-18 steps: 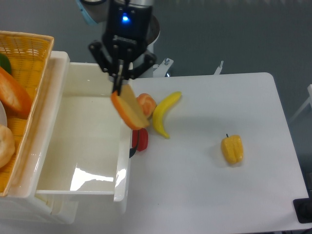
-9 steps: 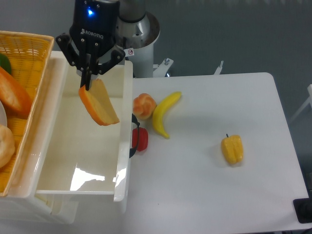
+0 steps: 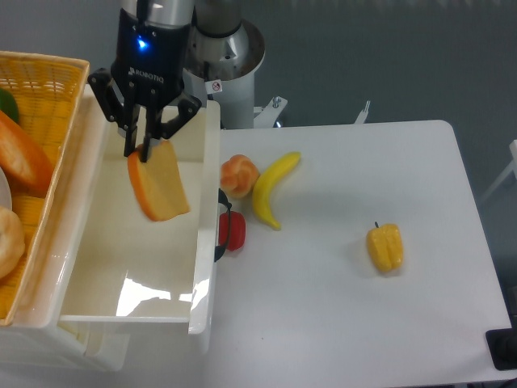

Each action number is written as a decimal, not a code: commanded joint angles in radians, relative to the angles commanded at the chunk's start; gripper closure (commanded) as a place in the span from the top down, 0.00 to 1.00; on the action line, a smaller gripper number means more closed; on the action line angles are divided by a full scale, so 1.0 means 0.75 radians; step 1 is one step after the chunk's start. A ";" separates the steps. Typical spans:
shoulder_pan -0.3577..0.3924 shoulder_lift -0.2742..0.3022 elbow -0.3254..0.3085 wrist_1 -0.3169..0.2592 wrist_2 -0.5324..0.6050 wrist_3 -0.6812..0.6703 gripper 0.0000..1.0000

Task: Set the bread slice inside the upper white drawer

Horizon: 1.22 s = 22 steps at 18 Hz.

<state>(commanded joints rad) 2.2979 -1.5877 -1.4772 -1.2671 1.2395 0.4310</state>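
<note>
The bread slice (image 3: 158, 185) has a pale tan face and an orange-brown crust. It hangs tilted from my gripper (image 3: 142, 147), which is shut on its top edge. Both are above the inside of the upper white drawer (image 3: 205, 275), over its rear half. The drawer is pulled open and its glossy floor is bare. Its black handle (image 3: 219, 233) shows on the right wall.
A yellow wicker basket (image 3: 58, 85) with food pieces sits left of the drawer. On the table to the right lie a small orange piece (image 3: 239, 174), a banana (image 3: 271, 188), a red piece (image 3: 235, 231) and a yellow bell pepper (image 3: 384, 246).
My gripper carried the bread slice left, from over the drawer's right wall to above the drawer's inside, then slightly further left and down.
</note>
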 joint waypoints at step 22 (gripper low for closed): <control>0.458 -0.118 -0.037 0.047 0.432 0.321 1.00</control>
<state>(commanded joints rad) 2.6413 -1.6765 -1.5048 -1.2318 1.5631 0.6716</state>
